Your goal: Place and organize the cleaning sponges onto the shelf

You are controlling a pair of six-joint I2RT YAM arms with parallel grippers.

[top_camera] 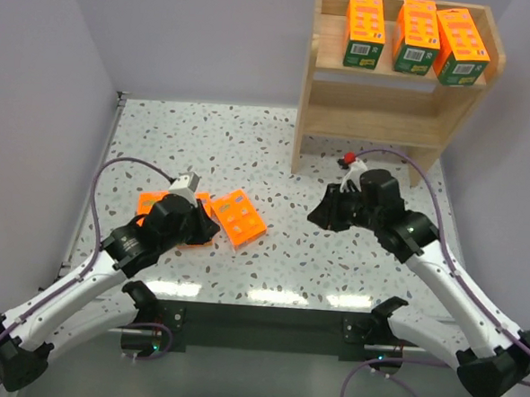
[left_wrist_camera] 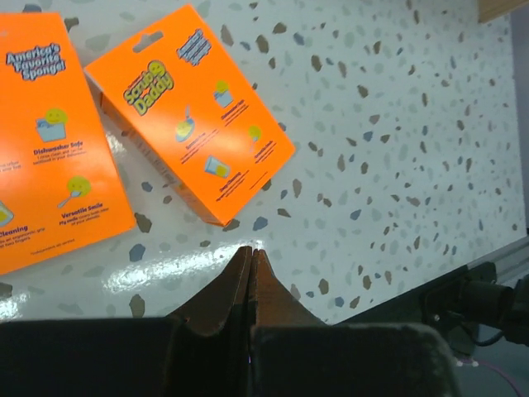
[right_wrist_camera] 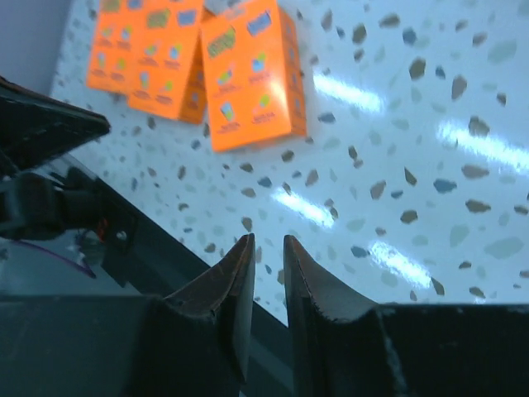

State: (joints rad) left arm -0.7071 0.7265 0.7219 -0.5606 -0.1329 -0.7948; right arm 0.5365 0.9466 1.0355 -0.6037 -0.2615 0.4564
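Three orange sponge packs with green bands [top_camera: 417,35] stand in a row on the top tier of the wooden shelf [top_camera: 368,124] at the back right. Three plain orange packs lie flat on the table at the left. One [top_camera: 239,218] lies clear; the other two [top_camera: 153,201] are partly hidden under my left arm. My left gripper [top_camera: 207,234] hovers just beside them. In the left wrist view it [left_wrist_camera: 250,252] is shut and empty, with two packs [left_wrist_camera: 190,112] just ahead. My right gripper [top_camera: 318,217] is mid-table, jaws slightly apart and empty [right_wrist_camera: 269,244], the packs [right_wrist_camera: 252,74] well ahead.
The shelf's lower tier holds nothing. A small red and white object [top_camera: 350,160] sits on the right arm near the shelf's foot. Grey walls close in the left and right sides. The dark front rail [top_camera: 266,320] runs along the near table edge.
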